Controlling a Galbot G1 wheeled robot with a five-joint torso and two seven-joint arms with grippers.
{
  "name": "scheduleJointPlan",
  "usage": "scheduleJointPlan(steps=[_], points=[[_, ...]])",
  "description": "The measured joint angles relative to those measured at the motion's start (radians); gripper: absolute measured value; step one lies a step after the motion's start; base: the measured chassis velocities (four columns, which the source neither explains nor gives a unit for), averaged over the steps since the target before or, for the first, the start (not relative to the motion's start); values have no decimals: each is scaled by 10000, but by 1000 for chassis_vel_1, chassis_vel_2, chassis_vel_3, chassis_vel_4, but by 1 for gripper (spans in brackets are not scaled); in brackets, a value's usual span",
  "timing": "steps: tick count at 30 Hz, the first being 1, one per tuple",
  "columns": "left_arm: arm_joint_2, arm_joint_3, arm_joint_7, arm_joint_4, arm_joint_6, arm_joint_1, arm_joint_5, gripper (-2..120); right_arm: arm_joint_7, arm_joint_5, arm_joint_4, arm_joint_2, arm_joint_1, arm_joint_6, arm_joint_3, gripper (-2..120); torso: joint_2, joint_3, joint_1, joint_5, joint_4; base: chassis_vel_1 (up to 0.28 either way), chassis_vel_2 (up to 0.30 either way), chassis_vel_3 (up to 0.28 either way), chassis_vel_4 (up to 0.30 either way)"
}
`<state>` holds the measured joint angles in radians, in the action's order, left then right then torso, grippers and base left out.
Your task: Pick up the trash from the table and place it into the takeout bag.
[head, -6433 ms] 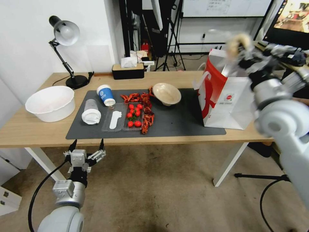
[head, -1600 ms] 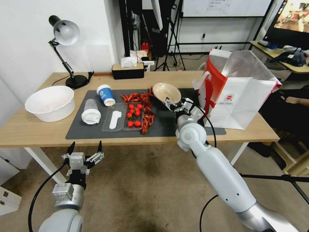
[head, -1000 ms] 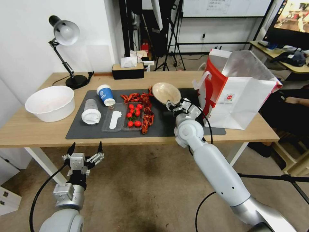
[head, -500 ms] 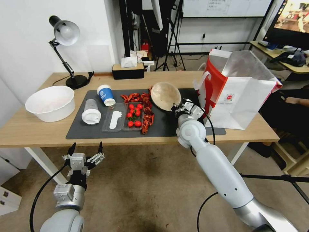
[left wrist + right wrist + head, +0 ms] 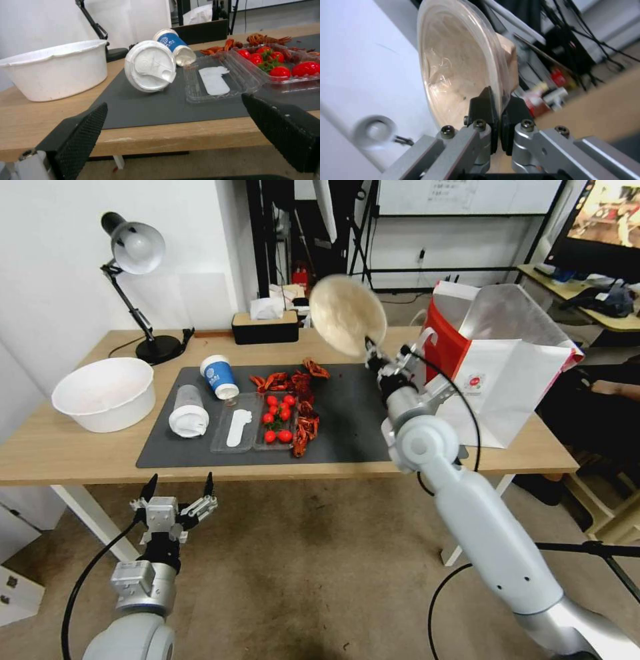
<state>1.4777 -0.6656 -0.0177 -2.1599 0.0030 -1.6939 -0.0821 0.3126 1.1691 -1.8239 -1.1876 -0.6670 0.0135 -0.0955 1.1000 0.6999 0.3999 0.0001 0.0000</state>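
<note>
Now, left to right in head view: white basin (image 5: 103,393) at left on table (image 5: 73,447), beside dark mat (image 5: 347,427). L gripper (image 5: 175,499) low at lower left, below table edge, fingers spread wide, nothing held. On mat, left-center: clear lidded cup (image 5: 188,411) lying on side, blue-white paper cup (image 5: 219,376) tipped over, clear tray w/ tomatoes (image 5: 277,417), red leftovers (image 5: 303,400). Upper center: beige bowl (image 5: 347,315) raised clear of mat, tilted on edge, rim pinched tight by R gripper (image 5: 369,347); clamp on rim plain in R wrist view (image 5: 496,105). Right: takeout bag (image 5: 493,373) upright, mouth open, just beside raised gripper.
</note>
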Motion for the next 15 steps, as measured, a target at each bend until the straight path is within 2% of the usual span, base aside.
scheduleJointPlan(steps=[4, 9, 14, 15], points=[[14, 15, 3, 31, 0, 3, 42, 100, -81, -307, -529, 296, 225, -123, -636, 0, 0, 0, 1, -1, 0, 0, 0, 0, 0], [22, 34, 3, 72, 0, 13, 102, 100, 318, -1478, -772, 869, 557, -675, -1533, 0, 0, 0, 1, 0, -1, 0, 0, 0, 0], [33, 103, 7, 89, -1, 27, 158, 100, 1421, -2434, -934, 1517, 546, -2037, -2436, 0, 0, 0, 1, 1, 0, 0, 0, 0, 0], [33, 103, 7, 89, -1, 27, 158, 100, 1421, -2434, -934, 1517, 546, -2037, -2436, 0, 0, 0, 1, 1, 0, 0, 0, 0, 0]])
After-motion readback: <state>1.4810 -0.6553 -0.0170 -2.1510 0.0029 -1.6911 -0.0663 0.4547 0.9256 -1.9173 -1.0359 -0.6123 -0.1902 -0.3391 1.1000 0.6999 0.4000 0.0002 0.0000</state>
